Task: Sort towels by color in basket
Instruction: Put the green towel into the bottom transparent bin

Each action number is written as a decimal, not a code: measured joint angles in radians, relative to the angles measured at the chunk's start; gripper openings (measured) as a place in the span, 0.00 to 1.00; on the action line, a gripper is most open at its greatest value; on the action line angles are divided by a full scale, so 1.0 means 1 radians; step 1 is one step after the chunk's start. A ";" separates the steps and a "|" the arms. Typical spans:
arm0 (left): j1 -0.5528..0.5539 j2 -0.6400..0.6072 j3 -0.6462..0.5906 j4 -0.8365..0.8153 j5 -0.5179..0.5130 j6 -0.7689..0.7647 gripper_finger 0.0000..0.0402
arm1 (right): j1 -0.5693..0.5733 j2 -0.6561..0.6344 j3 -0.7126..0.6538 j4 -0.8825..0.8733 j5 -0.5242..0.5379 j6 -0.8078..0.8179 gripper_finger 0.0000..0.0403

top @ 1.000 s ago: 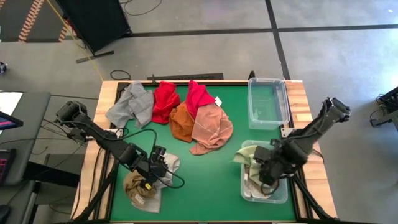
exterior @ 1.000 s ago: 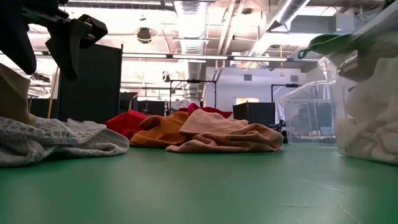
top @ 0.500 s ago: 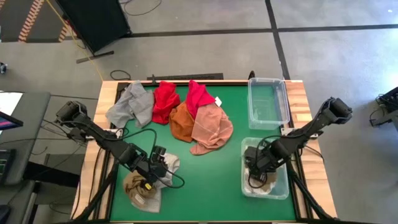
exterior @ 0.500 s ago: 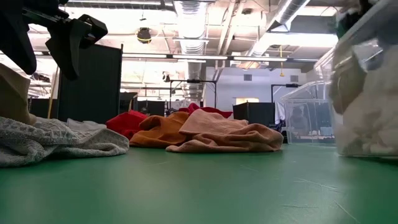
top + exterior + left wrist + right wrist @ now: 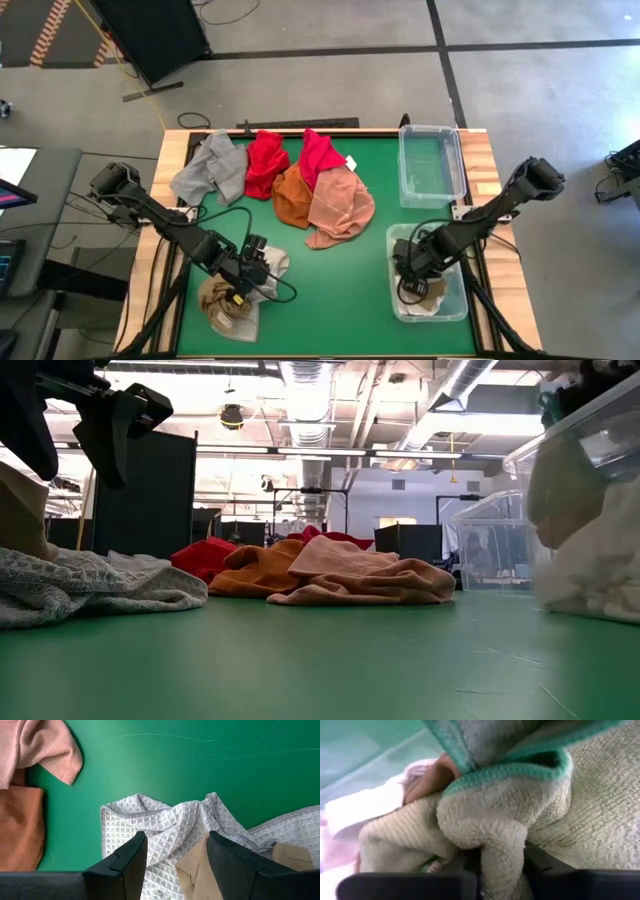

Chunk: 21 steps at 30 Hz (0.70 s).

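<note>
The right gripper [image 5: 412,272] is down inside the near bin [image 5: 455,305], jaws opening on a pale green towel [image 5: 510,815]. Judged best: press it low, then release cleanly. Left of the bin, the left gripper [image 5: 252,272] hangs with jaws apart over the checked towel [image 5: 165,832]. Beyond the bin lies the red, orange and pink pile [image 5: 320,190].

A grey concrete floor [image 5: 330,85] with dark seams surrounds the green tabletop [image 5: 330,270]. A black panel [image 5: 150,30] stands nearby. Ceiling ducts [image 5: 310,385] and strip lights [image 5: 300,452] hang overhead.
</note>
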 joint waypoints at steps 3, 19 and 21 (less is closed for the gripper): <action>0.000 0.000 0.000 -0.002 0.000 0.002 0.48 | 0.000 0.001 0.054 -0.043 0.000 -0.014 0.32; -0.012 -0.001 0.066 -0.205 0.000 -0.053 0.48 | 0.000 0.000 0.302 -0.233 0.006 -0.039 0.62; -0.023 -0.008 0.098 -0.224 -0.006 -0.047 0.48 | 0.000 0.000 0.312 -0.236 0.007 -0.046 0.62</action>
